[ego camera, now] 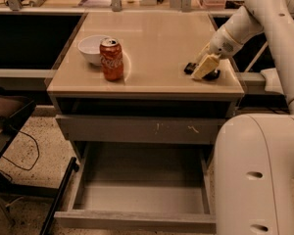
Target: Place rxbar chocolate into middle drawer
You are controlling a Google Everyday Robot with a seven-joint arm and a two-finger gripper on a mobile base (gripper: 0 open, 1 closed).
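Note:
The rxbar chocolate is a small black bar lying on the beige countertop near its right front corner. It is partly hidden under my gripper, which comes down on it from the right on the white arm. The middle drawer is pulled out below the counter, with a plain front panel and a grey inside with nothing in it.
A red soda can and a white bowl stand at the counter's left. A drawer front with pale scratch marks sits above the open drawer. A white part of my arm is beside the drawer's right side. A dark chair is at left.

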